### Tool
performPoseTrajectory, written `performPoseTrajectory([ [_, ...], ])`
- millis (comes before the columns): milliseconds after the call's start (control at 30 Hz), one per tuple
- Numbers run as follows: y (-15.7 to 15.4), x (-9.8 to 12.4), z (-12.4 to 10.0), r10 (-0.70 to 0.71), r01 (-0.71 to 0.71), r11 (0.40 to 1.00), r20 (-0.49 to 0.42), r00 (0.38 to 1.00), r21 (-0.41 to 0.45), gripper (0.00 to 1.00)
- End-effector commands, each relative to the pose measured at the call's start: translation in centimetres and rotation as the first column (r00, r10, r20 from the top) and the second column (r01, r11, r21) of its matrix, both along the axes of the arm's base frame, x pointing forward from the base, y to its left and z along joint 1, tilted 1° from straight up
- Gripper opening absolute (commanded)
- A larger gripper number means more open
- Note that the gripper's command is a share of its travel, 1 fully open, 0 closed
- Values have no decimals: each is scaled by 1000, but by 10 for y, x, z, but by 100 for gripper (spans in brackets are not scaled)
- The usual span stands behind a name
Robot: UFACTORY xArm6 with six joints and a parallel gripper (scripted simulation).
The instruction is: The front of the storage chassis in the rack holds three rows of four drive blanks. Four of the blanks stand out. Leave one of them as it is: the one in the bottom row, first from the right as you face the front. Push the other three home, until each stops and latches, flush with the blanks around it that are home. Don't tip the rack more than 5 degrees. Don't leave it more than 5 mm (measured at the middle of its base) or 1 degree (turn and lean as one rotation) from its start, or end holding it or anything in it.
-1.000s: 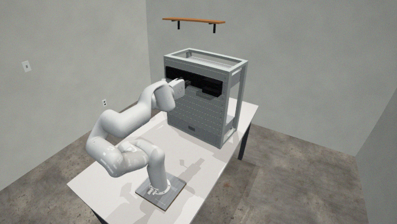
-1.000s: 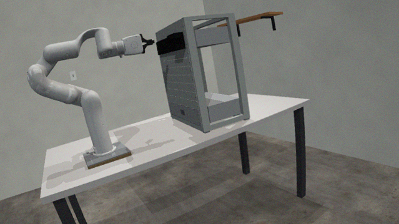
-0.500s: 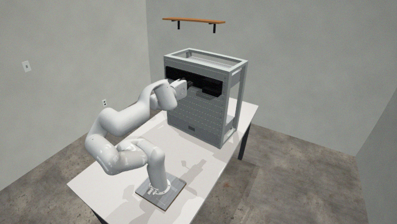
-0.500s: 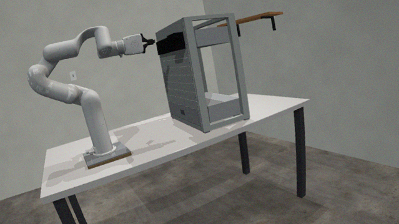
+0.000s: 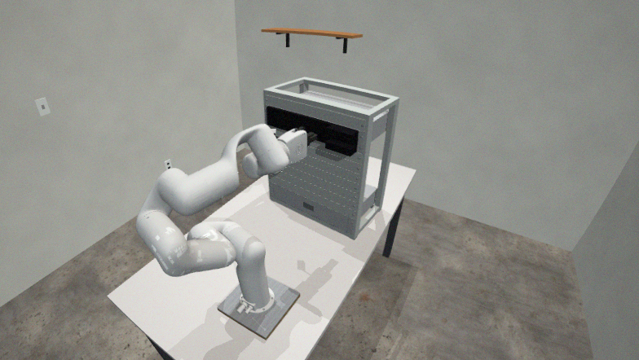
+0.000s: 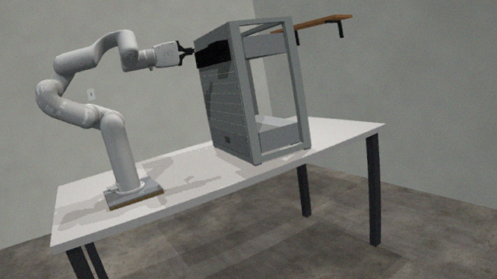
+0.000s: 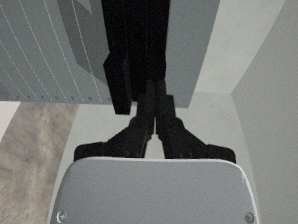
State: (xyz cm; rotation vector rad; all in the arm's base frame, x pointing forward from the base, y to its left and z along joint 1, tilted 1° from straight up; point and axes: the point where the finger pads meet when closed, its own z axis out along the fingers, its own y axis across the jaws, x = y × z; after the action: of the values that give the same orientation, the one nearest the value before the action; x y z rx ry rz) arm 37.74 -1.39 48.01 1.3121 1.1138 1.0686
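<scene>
Starting nearest, see the base plate (image 5: 286, 295) (image 6: 154, 190) bolted to the counter (image 5: 147, 290) (image 6: 348, 127) (image 7: 6, 112), well in front of the storage chassis (image 5: 281, 116) (image 6: 211, 53) (image 7: 142, 25). Farther in, find the end effector (image 5: 314, 135) (image 6: 193, 50) (image 7: 155, 92) at the front of the chassis, closed to a narrow tip, gripping nothing. Cannot tell whether touching a blank or just short of one.

Next, make out one drive blank (image 5: 342, 148) (image 6: 220, 57) (image 7: 117, 82) standing proud at the lower right of the dark drive band, high on the chassis, apparently the bottom-row one to be left as is. Looks right so far; must not be brushed.

Cannot count how many of the other three are home: too dark across the chassis front. Cannot confirm any latch either. Best treated as unfinished, with each wanted blank to be checked flush, then a withdrawal.

Around the chassis, find the rack (image 5: 363, 178) (image 6: 244, 95) (image 7: 200, 30) upright, without obvious lean; cannot judge small shifts. Beyond the chassis, notice the wall shelf (image 5: 313, 32) (image 6: 313, 23), out of play.
</scene>
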Motion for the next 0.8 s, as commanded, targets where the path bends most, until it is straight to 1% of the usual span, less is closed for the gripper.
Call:
performPoseTrajectory([
  [0,-13,-2,2,31,-31,1000,19,999,0,0],
  [567,-48,-9,2,31,-31,1000,19,999,0,0],
  [767,-54,-10,2,31,-31,1000,19,999,0,0],
])
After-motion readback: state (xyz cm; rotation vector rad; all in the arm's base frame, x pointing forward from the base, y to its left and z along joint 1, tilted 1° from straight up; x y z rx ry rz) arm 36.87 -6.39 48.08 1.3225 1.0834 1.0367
